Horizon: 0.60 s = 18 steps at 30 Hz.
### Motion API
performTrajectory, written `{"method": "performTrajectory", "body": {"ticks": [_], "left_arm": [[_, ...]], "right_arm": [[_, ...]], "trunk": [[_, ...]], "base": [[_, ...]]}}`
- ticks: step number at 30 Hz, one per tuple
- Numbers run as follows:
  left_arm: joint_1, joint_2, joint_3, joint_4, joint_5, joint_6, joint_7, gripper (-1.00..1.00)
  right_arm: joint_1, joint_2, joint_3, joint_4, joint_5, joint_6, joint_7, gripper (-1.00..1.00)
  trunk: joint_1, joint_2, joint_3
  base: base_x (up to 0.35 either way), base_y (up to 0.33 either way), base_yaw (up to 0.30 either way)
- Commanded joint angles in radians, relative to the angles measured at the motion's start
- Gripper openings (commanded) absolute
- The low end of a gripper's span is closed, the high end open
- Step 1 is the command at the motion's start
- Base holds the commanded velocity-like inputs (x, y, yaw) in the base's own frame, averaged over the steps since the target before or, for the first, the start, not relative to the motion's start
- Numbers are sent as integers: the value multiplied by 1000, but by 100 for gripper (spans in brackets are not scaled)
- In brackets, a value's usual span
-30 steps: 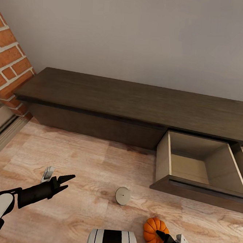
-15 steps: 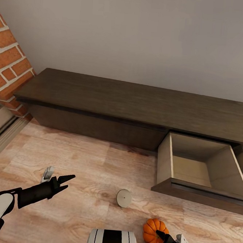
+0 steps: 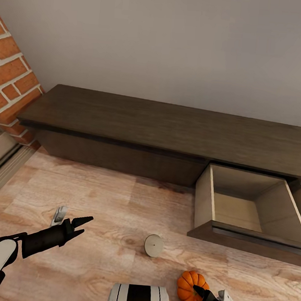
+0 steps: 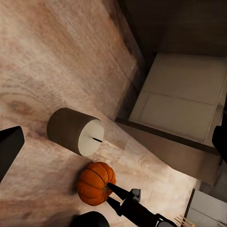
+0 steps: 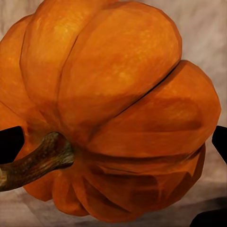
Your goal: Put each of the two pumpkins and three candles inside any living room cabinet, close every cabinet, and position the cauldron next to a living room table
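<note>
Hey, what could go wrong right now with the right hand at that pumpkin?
The right hand is open at the pumpkin, which looks tipped, stem sideways; closing on rounded ribs may let it slip or roll. The candle stands close on the floor and might get knocked. The open drawer juts out, so a swing could clip its front.

Red brick column, plain grey wall, pale wood floor

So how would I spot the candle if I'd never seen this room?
Find the long dark cabinet along the wall, with its open drawer. On the wood floor before it stands a short pale cylinder, the candle; the orange pumpkin nearby is ribbed.
</note>
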Motion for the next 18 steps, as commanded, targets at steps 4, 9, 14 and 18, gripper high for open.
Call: {"method": "performTrajectory", "body": {"ticks": [4,9,14,18], "left_arm": [[0,-1,0,0,-9,4,-10,100],[0,0,0,0,-9,4,-10,100],[-1,0,1,0,-9,4,-10,100],[0,0,1,0,-9,4,-10,100]], "right_arm": [[0,0,6,-1,-11,5,3,100],[0,-3,7,-1,-9,4,14,100],[0,-3,7,-1,-9,2,24,100],[0,-4,6,-1,-8,2,42,100]], "trunk": [[1,-1,-8],[1,-1,-12],[1,-1,-12],[1,-1,-12]], "base": [[0,0,0],[0,0,0],[0,0,0],[0,0,0]]}}
